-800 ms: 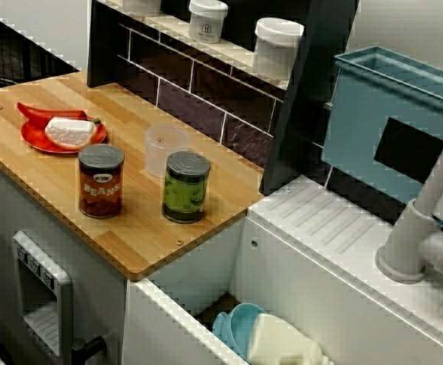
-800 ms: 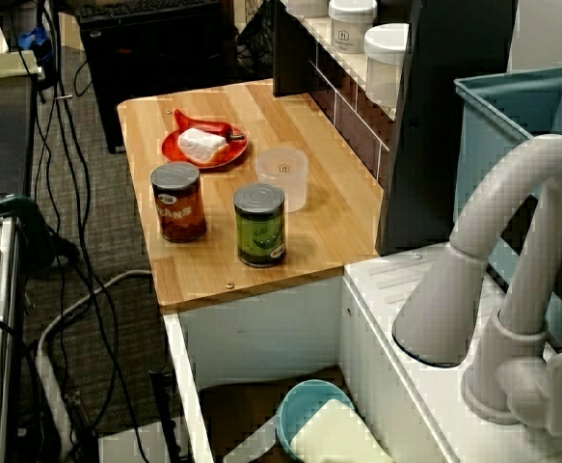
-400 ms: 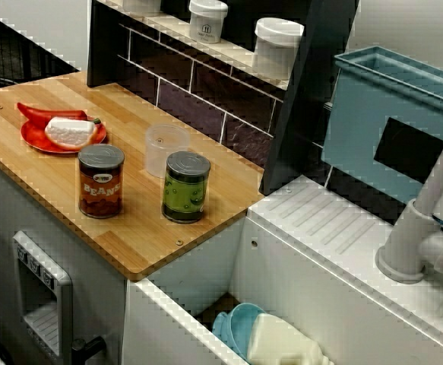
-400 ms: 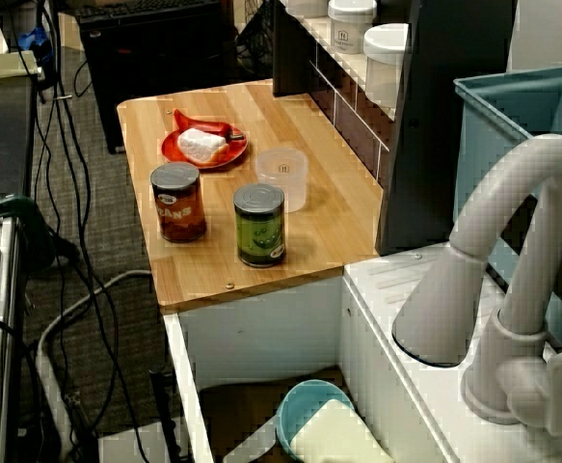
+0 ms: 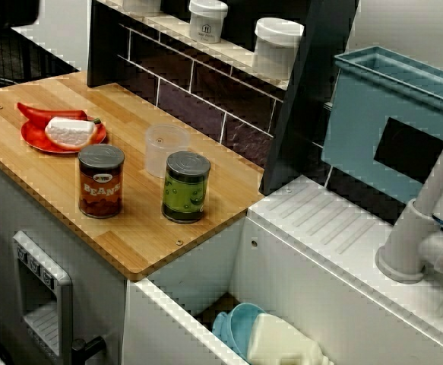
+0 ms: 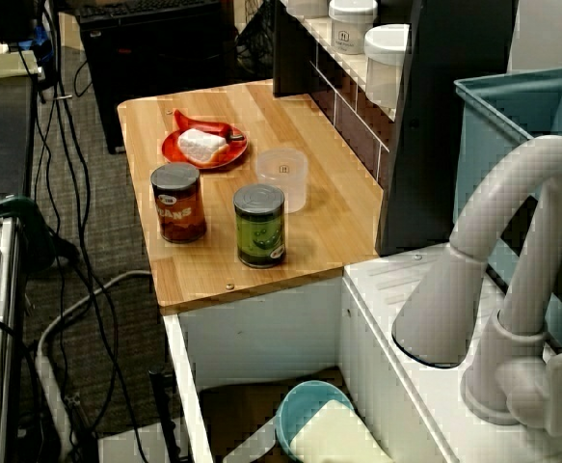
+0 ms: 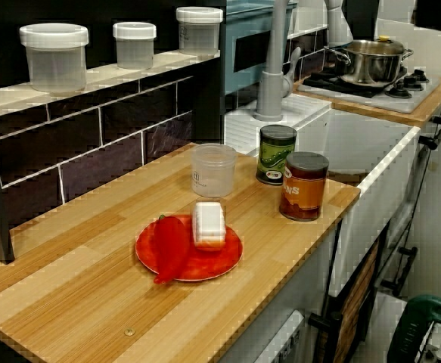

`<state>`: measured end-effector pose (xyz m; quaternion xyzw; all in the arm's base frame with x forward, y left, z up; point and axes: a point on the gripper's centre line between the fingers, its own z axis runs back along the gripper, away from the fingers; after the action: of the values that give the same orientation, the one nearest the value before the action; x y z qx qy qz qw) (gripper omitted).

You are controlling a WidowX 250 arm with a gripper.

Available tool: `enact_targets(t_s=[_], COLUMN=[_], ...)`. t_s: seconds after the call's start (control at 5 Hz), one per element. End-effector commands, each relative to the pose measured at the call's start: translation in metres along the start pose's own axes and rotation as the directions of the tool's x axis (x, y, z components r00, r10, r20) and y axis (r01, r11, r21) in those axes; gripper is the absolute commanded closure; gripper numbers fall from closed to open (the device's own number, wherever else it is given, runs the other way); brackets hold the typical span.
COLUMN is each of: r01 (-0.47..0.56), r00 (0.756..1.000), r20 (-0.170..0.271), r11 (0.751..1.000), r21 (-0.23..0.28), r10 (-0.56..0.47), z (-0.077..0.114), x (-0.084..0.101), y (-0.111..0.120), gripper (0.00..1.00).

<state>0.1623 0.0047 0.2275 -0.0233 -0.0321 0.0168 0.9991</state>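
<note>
The end effector [image 5: 7, 9] has come into the upper left corner of the front view since the earlier frame. It also fills the upper left corner of the view from the tap [image 6: 11, 15]. Only a dark, blurred edge of it shows, so I cannot tell whether its fingers are apart or together. Nothing on the worktop [image 5: 130, 236] has shifted.

Nearest to it is the red plate [image 5: 31, 140], at the left of the front view, well apart from the dark shape. The plate is round, flat and glossy red, and lies on the light wooden boards. A white block [image 5: 69, 131] lies on it, and in the view along the worktop this looks rounded at its corners. A red pepper [image 5: 35, 114] lies beside the block with its tip over the plate's rim.

Toward the middle of the frame stands a clear plastic cup [image 5: 164, 148]. Below it are two upright cans near each other, a brown beans can [image 5: 101, 181] on the left and a green can [image 5: 186, 186] on the right.

White-lidded jars [image 5: 276, 46] line the shelf along the top edge. A blue bowl [image 5: 235, 325] lies in the sink at the bottom, and a grey tap [image 6: 512, 241] curves at the right of the view from the tap.
</note>
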Motion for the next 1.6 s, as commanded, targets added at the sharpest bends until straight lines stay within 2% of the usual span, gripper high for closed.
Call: enact_targets(t_s=[0.0, 0.2, 0.4, 0.6, 1.0, 1.4], r01=[-0.024, 0.015, 0.065, 0.137, 0.214, 0.233], r00=[0.997, 0.993, 0.982, 0.979, 0.973, 0.97], r20=[0.074, 0.115, 0.165, 0.125, 0.049, 0.037], r11=[0.996, 0.992, 0.979, 0.972, 0.961, 0.962], r21=[0.084, 0.125, 0.191, 0.193, 0.173, 0.144], r10=[0.018, -0.03, -0.097, -0.163, -0.225, -0.241], z=[-0.02, -0.028, -0.047, -0.068, -0.098, -0.1], x=[0.038, 0.048, 0.046, 0.044, 0.06, 0.061], y=[0.055, 0.065, 0.066, 0.05, 0.008, -0.019], gripper=[0.0, 0.0, 0.0, 0.0, 0.0, 0.0])
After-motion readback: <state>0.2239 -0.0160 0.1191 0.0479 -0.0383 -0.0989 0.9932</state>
